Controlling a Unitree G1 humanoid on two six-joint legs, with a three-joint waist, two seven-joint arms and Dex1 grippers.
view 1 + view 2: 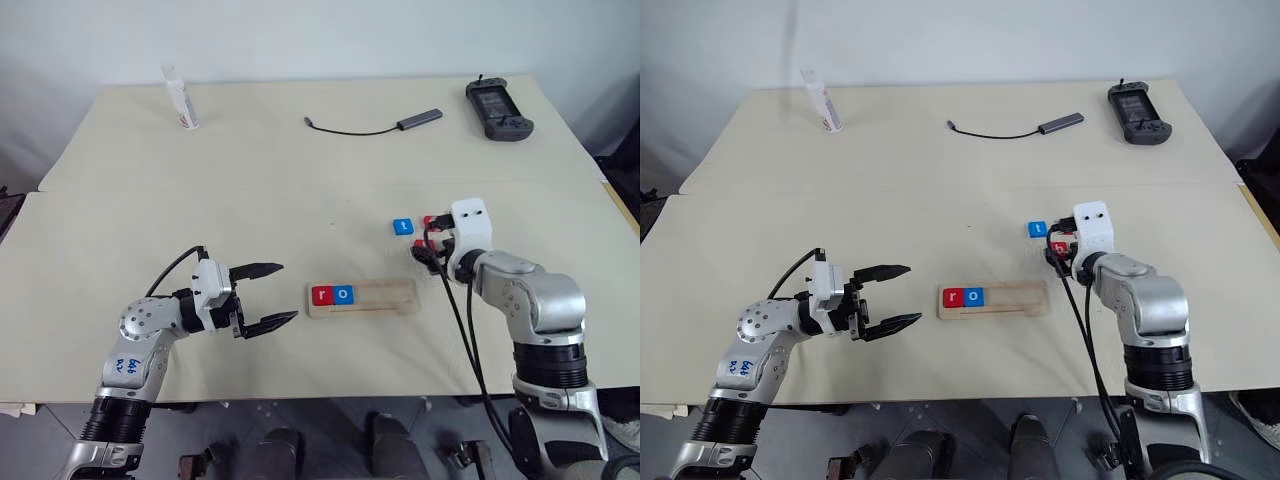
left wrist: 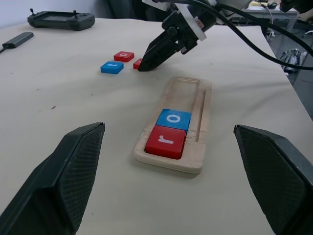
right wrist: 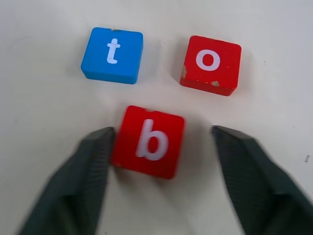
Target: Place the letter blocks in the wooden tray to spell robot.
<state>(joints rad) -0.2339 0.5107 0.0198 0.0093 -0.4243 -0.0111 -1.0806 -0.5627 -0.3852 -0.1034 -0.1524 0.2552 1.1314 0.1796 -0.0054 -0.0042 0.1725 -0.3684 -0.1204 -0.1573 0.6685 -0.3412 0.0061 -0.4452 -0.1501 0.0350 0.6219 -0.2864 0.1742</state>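
The wooden tray (image 1: pixel 385 296) lies flat in the middle of the table, with a red "r" block (image 1: pixel 322 295) and a blue "o" block (image 1: pixel 344 294) side by side at its left end. To the tray's far right lie a blue "t" block (image 3: pixel 112 55), a red "o" block (image 3: pixel 211 63) and a red "b" block (image 3: pixel 149 141). My right gripper (image 1: pixel 428 250) points down at the "b" block, open and straddling it. One finger (image 3: pixel 93 161) touches the block's side and the other stands apart. My left gripper (image 1: pixel 288 291) hovers open and empty, left of the tray.
At the back of the table stand a white bottle (image 1: pixel 181 98), a grey adapter with a cable (image 1: pixel 420 118) and a black controller (image 1: pixel 498 108). A seam between two tabletops runs across the middle. The table's front edge is close below both arms.
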